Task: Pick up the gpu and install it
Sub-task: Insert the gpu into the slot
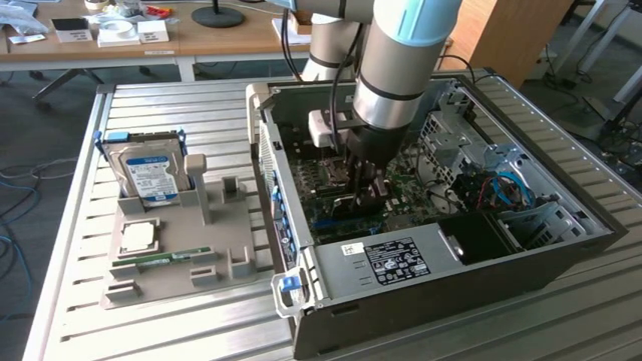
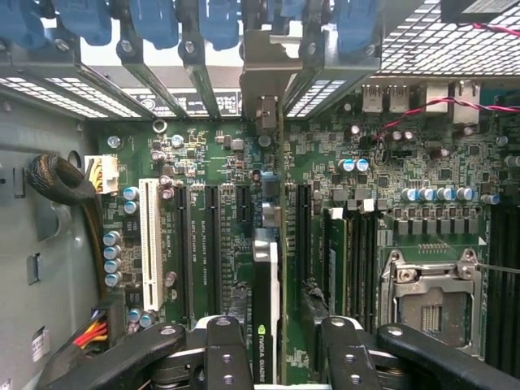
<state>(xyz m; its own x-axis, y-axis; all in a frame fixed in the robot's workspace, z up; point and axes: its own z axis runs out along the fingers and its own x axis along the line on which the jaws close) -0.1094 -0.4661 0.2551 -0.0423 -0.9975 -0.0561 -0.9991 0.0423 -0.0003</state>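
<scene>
The gpu (image 2: 266,309) stands on edge over the green motherboard (image 2: 219,154) inside the open computer case (image 1: 452,286). Its black edge carries a small green logo, and its silver end bracket (image 2: 262,77) reaches the row of rear slot openings. My gripper (image 2: 276,357) is part open around it, with one black finger (image 2: 227,349) on each side of the card. In the exterior view the gripper (image 1: 366,192) reaches straight down into the case and covers most of the card. Whether the card is fully seated in its slot I cannot tell.
A grey parts holder (image 1: 216,248) at the exterior view's left carries a hard drive (image 1: 149,169), a processor (image 1: 137,237) and a memory stick (image 1: 161,258). Inside the case are a white slot (image 2: 149,244), a processor socket (image 2: 431,301), cables (image 2: 61,183) and the power supply (image 1: 401,259).
</scene>
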